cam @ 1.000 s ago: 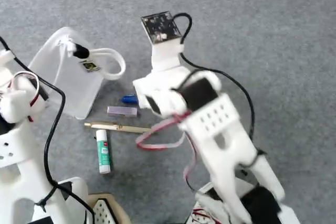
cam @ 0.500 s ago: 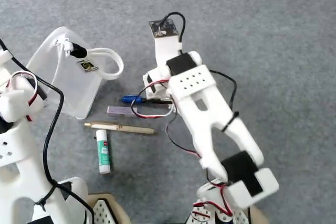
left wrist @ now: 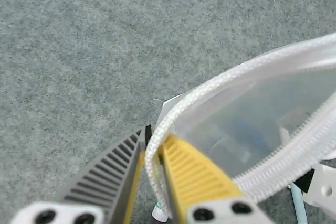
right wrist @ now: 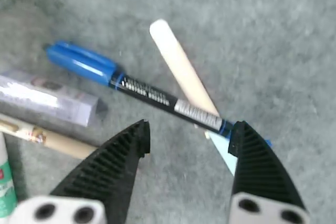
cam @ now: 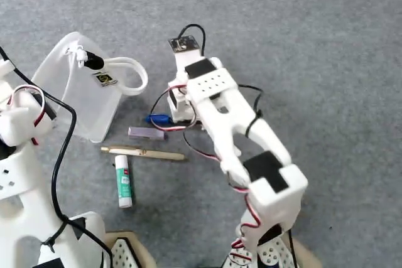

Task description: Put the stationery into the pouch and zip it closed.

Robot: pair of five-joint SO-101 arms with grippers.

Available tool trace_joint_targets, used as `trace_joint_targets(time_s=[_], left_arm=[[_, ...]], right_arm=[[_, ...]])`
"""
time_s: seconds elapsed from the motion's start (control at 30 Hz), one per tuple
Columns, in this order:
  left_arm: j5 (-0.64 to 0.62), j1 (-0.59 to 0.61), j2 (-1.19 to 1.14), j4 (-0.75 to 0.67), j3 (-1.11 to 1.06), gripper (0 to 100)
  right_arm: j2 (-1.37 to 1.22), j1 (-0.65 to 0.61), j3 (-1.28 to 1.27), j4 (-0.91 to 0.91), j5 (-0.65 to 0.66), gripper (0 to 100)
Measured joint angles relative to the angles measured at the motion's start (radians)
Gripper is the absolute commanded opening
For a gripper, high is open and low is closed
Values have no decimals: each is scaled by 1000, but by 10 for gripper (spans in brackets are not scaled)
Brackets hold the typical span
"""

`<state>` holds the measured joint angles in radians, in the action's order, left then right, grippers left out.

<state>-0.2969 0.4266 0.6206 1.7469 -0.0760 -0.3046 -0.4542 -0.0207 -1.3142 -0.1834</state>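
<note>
Two arms at one grey table (cam: 326, 42).

Pouch (cam: 81, 98), one, clear with white zipper tape: sits at the left side of the table in the high view, beside the left arm (cam: 19, 130), with one white loop strap (cam: 135, 73) curling off its side.

Left gripper (left wrist: 152, 148): clenches on the pouch's zipper rim, with the tape pinched between one grey finger (left wrist: 105, 177) and one yellow finger (left wrist: 191, 174).

Right gripper (right wrist: 190, 127): hangs spread wide above the loose stationery with two black fingers apart, grasping nothing. Whether the fingertips touch anything cannot be told.

Stationery, five loose pieces counted, all outside the pouch on the table:
- One blue marker (right wrist: 142, 90), under the gap between the spread right fingers.
- One cream stick (right wrist: 181, 64), crossed by the marker, which lies over it.
- One lilac packet (cam: 146, 133), just beside the pouch's near corner, between the marker and the pen.
- One tan pen (cam: 143, 152), lying flat, roughly parallel to the packet.
- One glue stick (cam: 124, 180), white with a green label, just beside the pen on the side toward the arm bases.
</note>
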Motion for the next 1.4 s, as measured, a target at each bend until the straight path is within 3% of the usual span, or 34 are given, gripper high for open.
trace_joint_targets(time_s=[0.5,0.7,1.07,1.2,1.4], left_arm=[[0,0,0,0,0,28],[0,6,0,0,0,28],[0,6,0,0,0,28],[0,6,0,0,0,28],[38,6,0,0,0,28]], right_arm=[[-287,0,244,2,2,251],[-367,0,331,2,2,115],[-397,3,391,0,3,113],[-397,3,394,0,3,8],[-399,21,394,0,3,12]])
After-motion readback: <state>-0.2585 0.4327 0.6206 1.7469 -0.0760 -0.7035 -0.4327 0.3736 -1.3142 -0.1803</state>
